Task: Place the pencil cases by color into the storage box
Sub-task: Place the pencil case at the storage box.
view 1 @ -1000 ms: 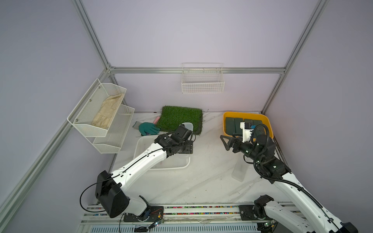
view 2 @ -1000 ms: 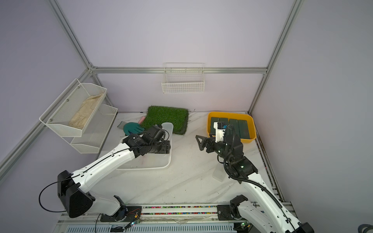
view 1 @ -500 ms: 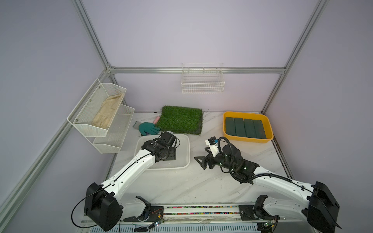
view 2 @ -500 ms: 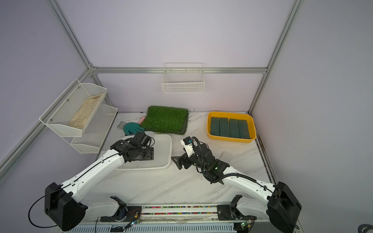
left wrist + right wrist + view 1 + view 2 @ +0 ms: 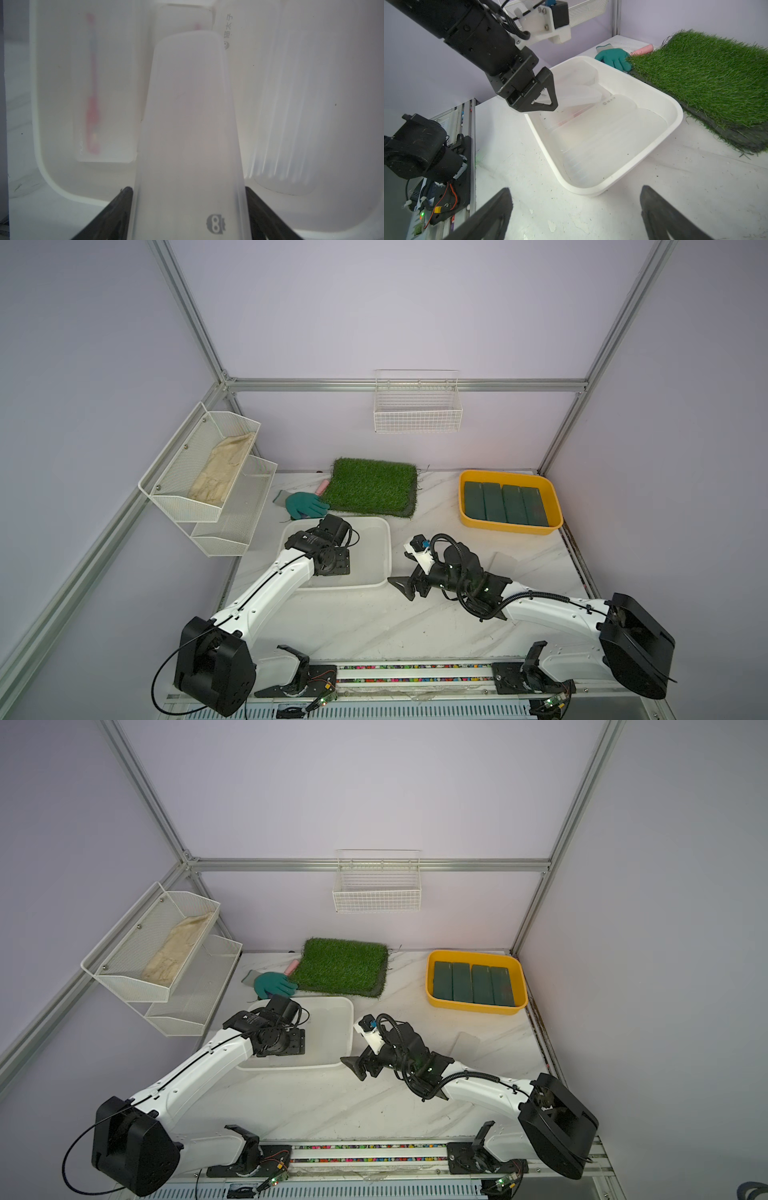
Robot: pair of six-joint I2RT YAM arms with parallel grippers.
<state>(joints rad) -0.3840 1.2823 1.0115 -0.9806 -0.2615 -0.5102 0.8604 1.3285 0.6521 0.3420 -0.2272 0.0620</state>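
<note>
Frosted case clamped in the left hand over the white tray; right hand apart.

In both top views the left arm's wrist hides its fingers, and the contents of the white tray point(image 5: 384, 539) are hard to make out. Four dark green cases point(image 5: 505, 504) lie side by side in the yellow tray point(image 5: 511, 526). A faint translucent shape point(image 5: 467, 1042) is on the table point(image 5: 374, 622). Left wrist view: the left hand point(image 5: 188, 188) is closed on a frosted case point(image 5: 187, 124); other frosted cases point(image 5: 104, 93) lie flat below, blurred. Right wrist view: the right hand point(image 5: 576, 188) stands wide apart over the table, near the white tray; the held case is tilted. Grass mat point(image 5: 706, 83) and teal glove point(image 5: 612, 57) lie behind.
</note>
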